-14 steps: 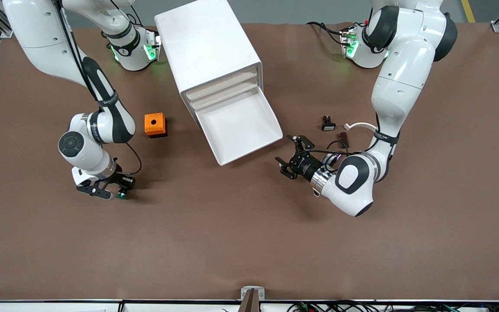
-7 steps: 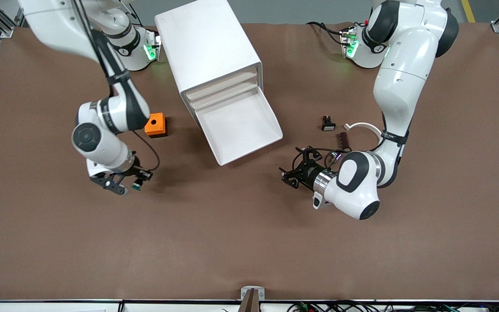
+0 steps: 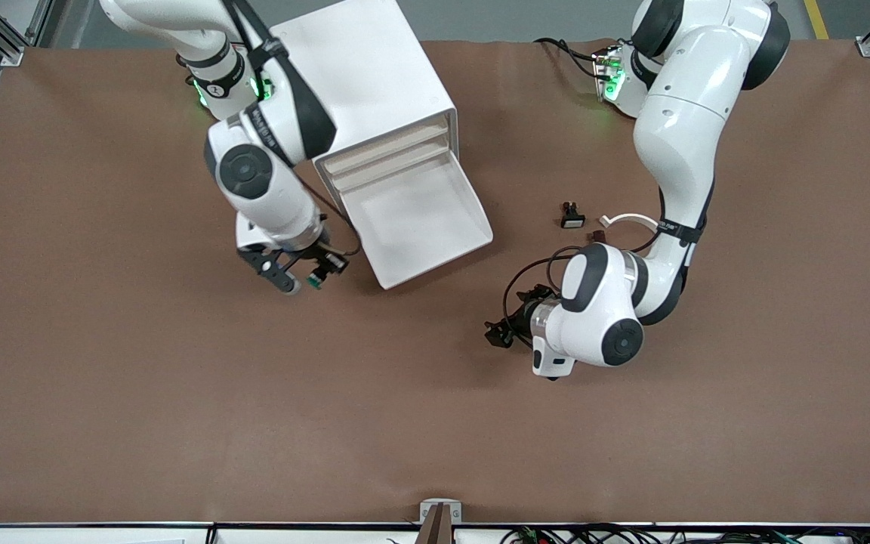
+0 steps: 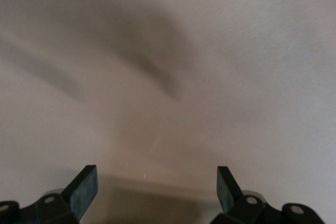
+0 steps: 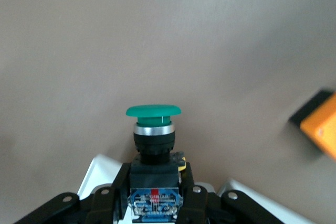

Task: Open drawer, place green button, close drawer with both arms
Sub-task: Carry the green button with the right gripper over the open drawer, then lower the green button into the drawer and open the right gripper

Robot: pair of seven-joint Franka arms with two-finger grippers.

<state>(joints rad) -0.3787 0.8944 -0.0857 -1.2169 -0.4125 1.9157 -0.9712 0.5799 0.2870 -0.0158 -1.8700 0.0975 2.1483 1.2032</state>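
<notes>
Right gripper [image 3: 305,278], clamped on the button [image 3: 316,282], is held up over the table [image 3: 103,378] just off the open drawer's [image 3: 420,219] corner at the right arm's end. The drawer, third from the top of the white cabinet [image 3: 359,75], stands pulled out, its tray bare. The deciding relation: the tray lies from the held button toward the left arm's end of the table, so the carry must cross the tray's side wall before release. In the right wrist view the button [image 5: 153,135] points its green cap away from the gripper [image 5: 153,203], long axis in line with the fingers; the orange box [image 5: 320,129] shows cut off at the frame edge, and in the front view the right arm hides it.

Left gripper [image 3: 501,332] waits over bare table nearer the front camera than the drawer, fingers [image 4: 84,190] apart and empty. The black-and-white switch [image 3: 572,217] lies beside the left arm.
</notes>
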